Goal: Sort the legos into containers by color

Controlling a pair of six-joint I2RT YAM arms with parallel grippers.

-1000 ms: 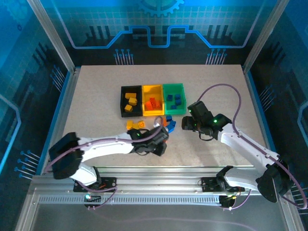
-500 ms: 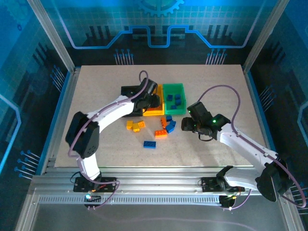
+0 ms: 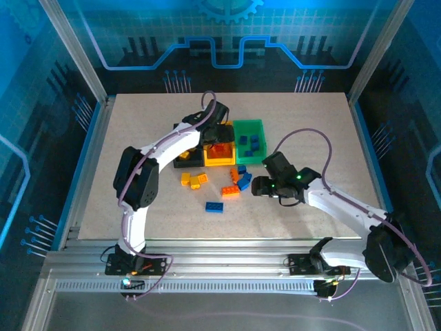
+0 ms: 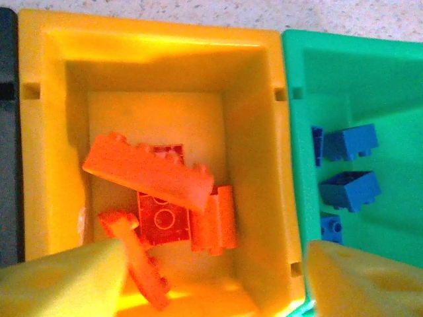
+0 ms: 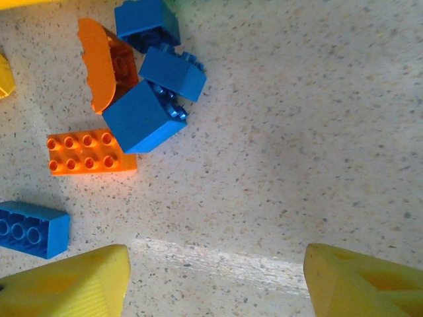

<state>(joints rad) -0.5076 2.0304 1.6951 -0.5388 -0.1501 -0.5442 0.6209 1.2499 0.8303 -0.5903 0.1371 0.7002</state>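
Left gripper [image 3: 219, 140] [image 4: 211, 261] is hovering over the yellow bin [image 3: 219, 161] [image 4: 152, 33], fingers [image 4: 79, 277] standing wide apart, holding nothing. Orange-red bricks [image 4: 149, 173] are lying inside that bin. Blue bricks [image 4: 350, 188] are sitting in the green bin [image 3: 248, 125] [image 4: 344, 66] touching its right side. Black bin [image 3: 185, 161] is sitting on its left, partly under the arm. The row is lying mid-bench, toward the far edge.

Right gripper [image 3: 256, 185] [image 5: 218, 264] is hanging low over bare bench, fingers [image 5: 86, 277] spread, empty. Loose bricks are lying just on the near side of the bins: yellow ones [image 3: 193, 181], an orange plate [image 3: 231, 191] [image 5: 91, 153], a blue cluster [image 3: 242, 178] [image 5: 142, 115], and a lone blue brick [image 3: 214, 207] [image 5: 30, 228].
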